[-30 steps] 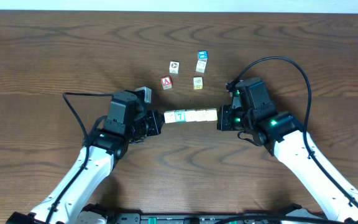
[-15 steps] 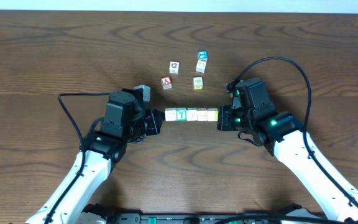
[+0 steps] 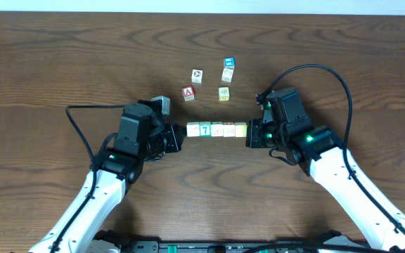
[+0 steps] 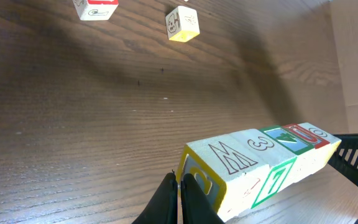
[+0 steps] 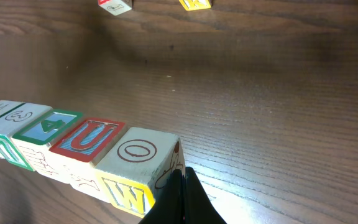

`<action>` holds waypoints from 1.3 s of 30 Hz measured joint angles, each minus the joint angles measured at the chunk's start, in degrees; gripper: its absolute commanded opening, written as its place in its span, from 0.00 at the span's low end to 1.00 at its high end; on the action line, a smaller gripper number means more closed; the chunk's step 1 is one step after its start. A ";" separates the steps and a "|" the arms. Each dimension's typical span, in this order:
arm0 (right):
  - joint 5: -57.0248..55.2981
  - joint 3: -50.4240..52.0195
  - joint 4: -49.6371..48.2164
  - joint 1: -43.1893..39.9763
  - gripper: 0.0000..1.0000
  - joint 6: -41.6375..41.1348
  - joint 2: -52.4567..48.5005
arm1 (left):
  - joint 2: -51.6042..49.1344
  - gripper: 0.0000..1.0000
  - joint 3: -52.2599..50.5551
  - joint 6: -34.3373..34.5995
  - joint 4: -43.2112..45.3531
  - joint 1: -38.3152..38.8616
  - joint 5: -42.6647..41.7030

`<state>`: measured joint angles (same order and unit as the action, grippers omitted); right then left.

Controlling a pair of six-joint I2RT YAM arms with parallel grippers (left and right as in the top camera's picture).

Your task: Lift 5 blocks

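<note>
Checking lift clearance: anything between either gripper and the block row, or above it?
Nothing visible. Left gripper and right gripper, both shut, press straight on the ends of the block row; loose cubes lie apart, none above it.

Both arms come in from the near table edge with elbows splayed outward and forearms angled toward the centre. The left gripper (image 3: 181, 135) points right and the right gripper (image 3: 249, 133) points left, their tips facing each other on one line, level and low over the table. Jaws are closed on both: left fingers (image 4: 194, 205) pressed together, right fingers (image 5: 182, 205) merged into one dark wedge.
</note>
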<state>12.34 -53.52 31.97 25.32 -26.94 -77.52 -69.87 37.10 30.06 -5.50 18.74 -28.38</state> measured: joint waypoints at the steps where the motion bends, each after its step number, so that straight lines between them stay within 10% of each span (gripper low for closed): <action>1: 0.00 0.00 0.00 0.00 0.01 0.00 0.00 | 0.00 0.07 0.00 0.00 -0.02 0.00 0.00; 39: 0.07 0.00 1.92 0.00 0.01 0.00 -1.03 | -0.15 0.07 0.00 0.15 -2.08 0.00 -1.31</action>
<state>12.40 -53.52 33.89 25.32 -26.94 -78.54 -70.02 37.10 30.22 -7.57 18.74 -29.69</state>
